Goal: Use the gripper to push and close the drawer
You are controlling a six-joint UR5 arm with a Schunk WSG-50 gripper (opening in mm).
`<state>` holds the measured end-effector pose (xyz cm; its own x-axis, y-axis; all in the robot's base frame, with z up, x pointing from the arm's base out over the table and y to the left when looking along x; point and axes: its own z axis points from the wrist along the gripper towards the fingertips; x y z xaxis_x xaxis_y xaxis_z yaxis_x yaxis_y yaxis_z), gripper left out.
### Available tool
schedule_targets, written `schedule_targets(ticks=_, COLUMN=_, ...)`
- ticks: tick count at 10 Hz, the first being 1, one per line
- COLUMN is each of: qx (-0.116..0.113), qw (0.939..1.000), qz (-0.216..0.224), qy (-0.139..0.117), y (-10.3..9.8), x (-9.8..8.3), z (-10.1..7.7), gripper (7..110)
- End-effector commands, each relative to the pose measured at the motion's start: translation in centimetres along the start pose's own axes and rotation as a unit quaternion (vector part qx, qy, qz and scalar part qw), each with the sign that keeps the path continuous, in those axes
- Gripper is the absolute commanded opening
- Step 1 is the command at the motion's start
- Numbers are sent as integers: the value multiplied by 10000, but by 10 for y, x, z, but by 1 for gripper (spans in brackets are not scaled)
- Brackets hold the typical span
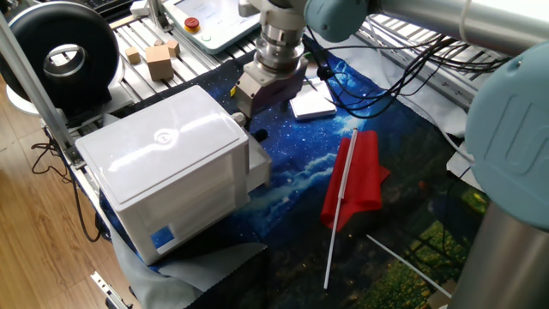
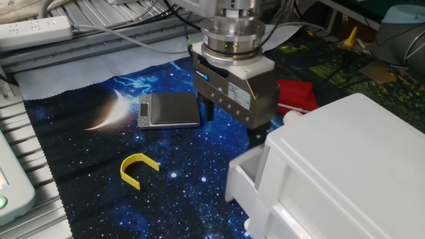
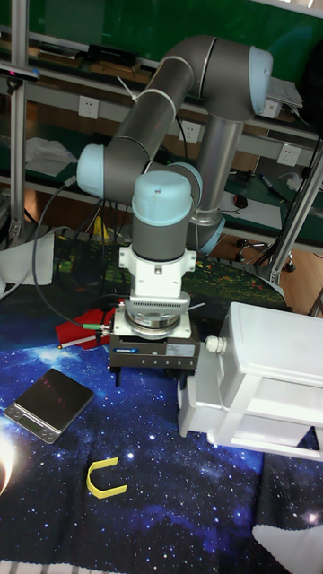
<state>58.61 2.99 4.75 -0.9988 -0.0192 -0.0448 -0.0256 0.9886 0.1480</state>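
Observation:
The white drawer [image 2: 243, 180] sticks only a short way out of the front of its large white box [image 2: 345, 166]. Its small round knob [image 2: 290, 117] shows beside the gripper head. My gripper [image 2: 232, 126] hangs low over the starry cloth, right against the drawer's front, with its dark fingers [image 2: 208, 109] spread apart and nothing between them. In the tall fixed view the gripper [image 3: 151, 381] stands just left of the drawer [image 3: 199, 395]. In one fixed view the gripper [image 1: 256, 118] sits at the box's far corner, next to the drawer [image 1: 258, 163].
A small flat scale [image 2: 169, 109] and a yellow U-shaped clip [image 2: 138, 169] lie on the cloth left of the gripper. A red folded piece [image 1: 356, 176] with a white rod [image 1: 341, 206] lies to the right. Wooden blocks [image 1: 159, 60] and a black reel [image 1: 60, 51] sit at the back.

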Motion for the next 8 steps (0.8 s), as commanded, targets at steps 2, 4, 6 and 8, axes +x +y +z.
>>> schedule_targets(ticks=2, qx=-459, qw=9989, qz=113, qy=-51, y=31, x=-3, z=-4, gripper=109)
schedule_targets(ticks=4, qx=-597, qw=9980, qz=189, qy=-65, y=42, x=-5, z=-4, gripper=109)
schedule_targets(ticks=6, qx=-643, qw=9977, qz=198, qy=-65, y=45, x=-7, z=-1, gripper=109)
schedule_targets(ticks=8, qx=-467, qw=9988, qz=144, qy=-65, y=32, x=-9, z=2, gripper=109)
